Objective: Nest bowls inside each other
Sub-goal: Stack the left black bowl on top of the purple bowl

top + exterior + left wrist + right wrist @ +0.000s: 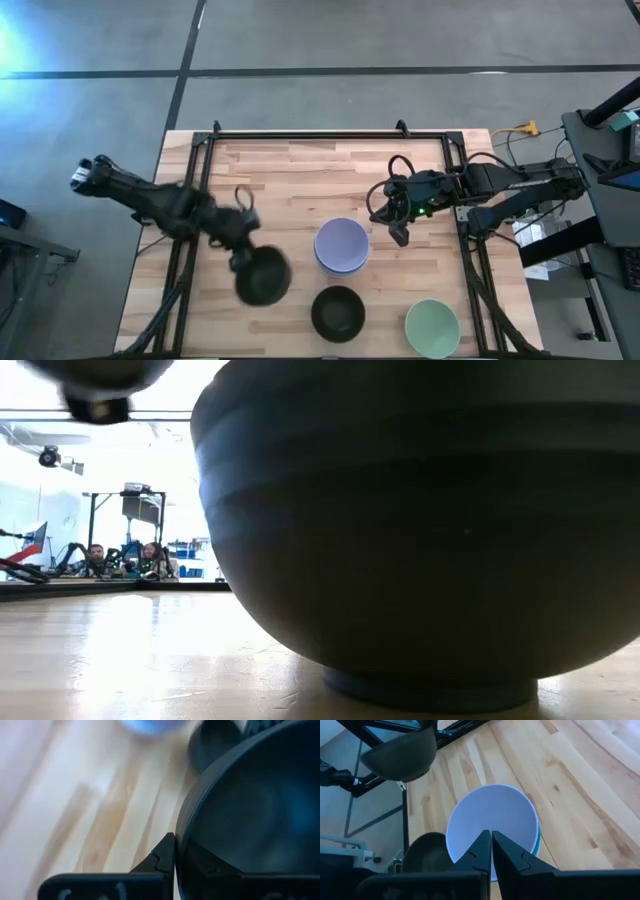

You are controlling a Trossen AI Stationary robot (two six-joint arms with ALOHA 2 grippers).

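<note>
Carrying a black bowl (263,277) clamped by its rim, the left hand (243,262) hangs above the counter (300,170), probably heading for the lavender stack; the right hand (398,232), fingers together, waits by the lavender stack (342,245).

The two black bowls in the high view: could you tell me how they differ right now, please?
One black bowl is gripped at its rim by the left gripper and hangs above the table, as the right wrist view shows; the other black bowl rests on the table, untouched. The held bowl looks blurred, the resting one sharp. Both are dark, round and similar in size.
</note>
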